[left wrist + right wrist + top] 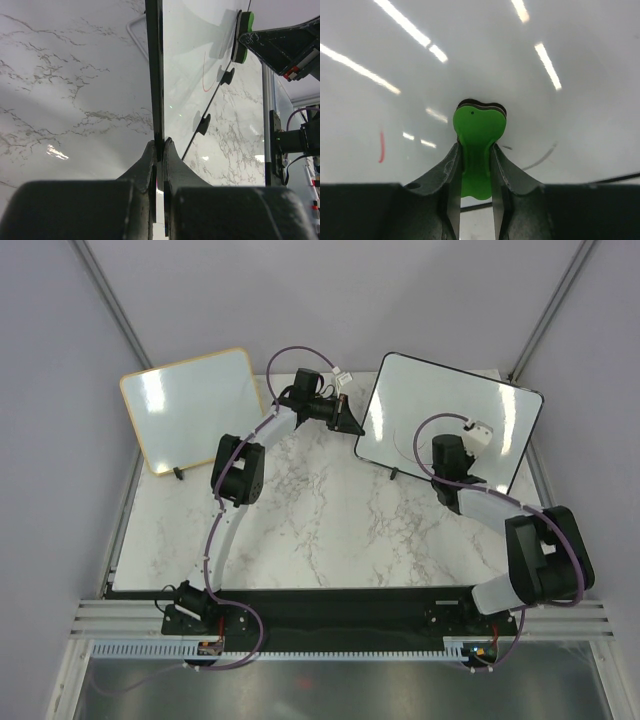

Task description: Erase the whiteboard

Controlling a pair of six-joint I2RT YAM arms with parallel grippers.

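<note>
The black-framed whiteboard (420,400) stands tilted at the back right of the table. My left gripper (357,427) is shut on its left edge; in the left wrist view the black frame (155,65) is clamped between my gripper (159,147). My right gripper (450,452) is shut on a green eraser (479,127) and presses it against the board (520,60). The eraser also shows in the left wrist view (243,30). A short red stroke (381,146) and a faint grey arc (540,159) mark the board. The red stroke also shows in the left wrist view (205,75).
A second whiteboard with a tan wooden frame (190,405) stands at the back left. The marble table top (320,530) lies between the arms. Grey walls close in the back and sides.
</note>
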